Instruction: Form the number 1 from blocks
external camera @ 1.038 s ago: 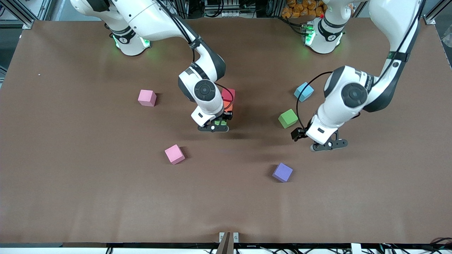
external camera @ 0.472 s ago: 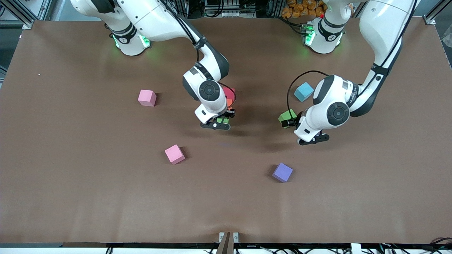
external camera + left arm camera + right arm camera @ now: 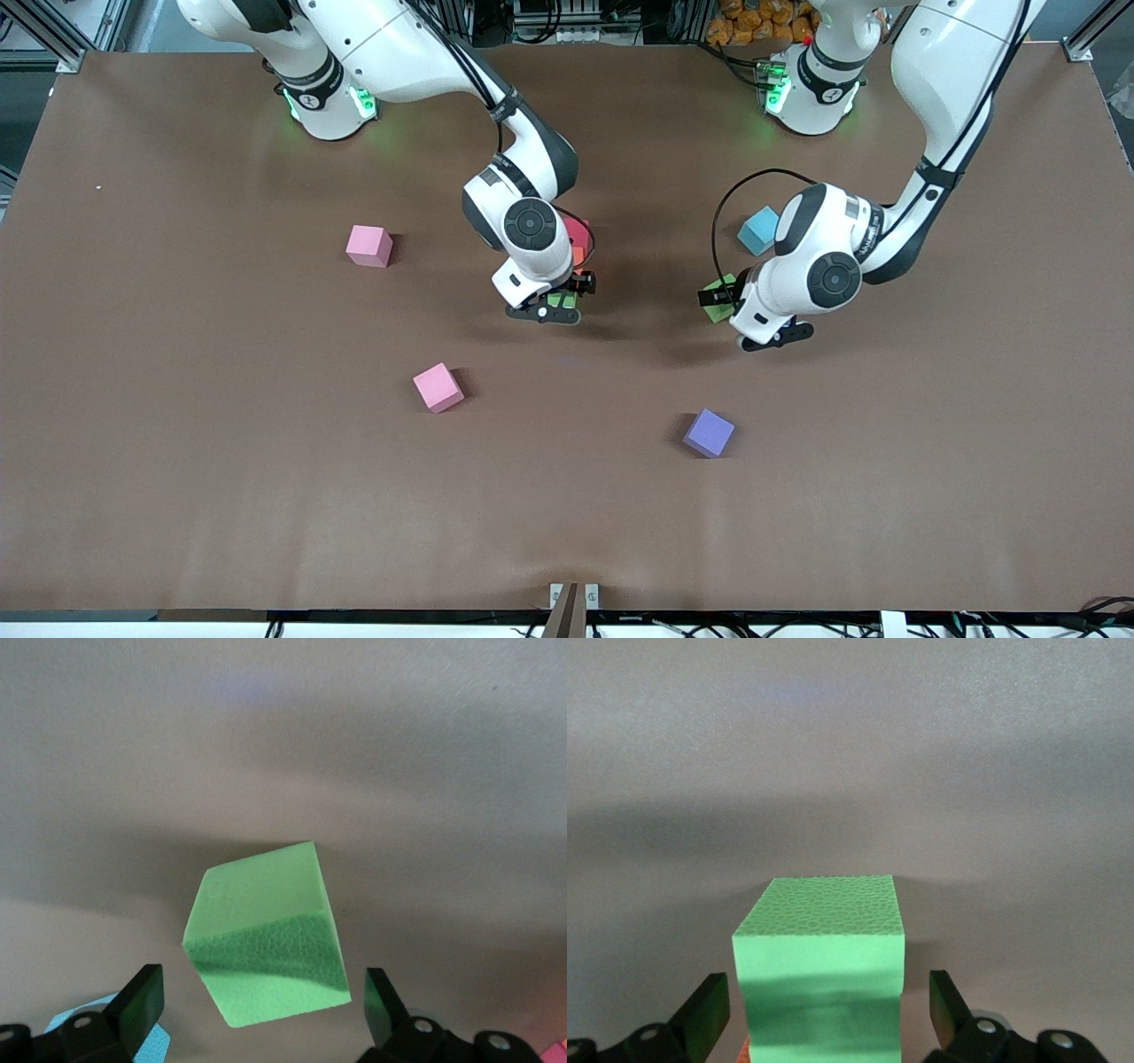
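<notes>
The left gripper (image 3: 769, 338) hangs spread around one green block (image 3: 266, 935), while the right gripper (image 3: 542, 315) straddles, fingers apart, another green block (image 3: 819, 970).

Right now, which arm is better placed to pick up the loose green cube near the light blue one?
Left. The left gripper hangs open directly over that green cube, fingers apart on either side. The right gripper is open around the other green cube, next to the orange cube.

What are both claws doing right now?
Right gripper open around a green block, next to orange and red. Left gripper open over second green block. Nothing blocking.
</notes>
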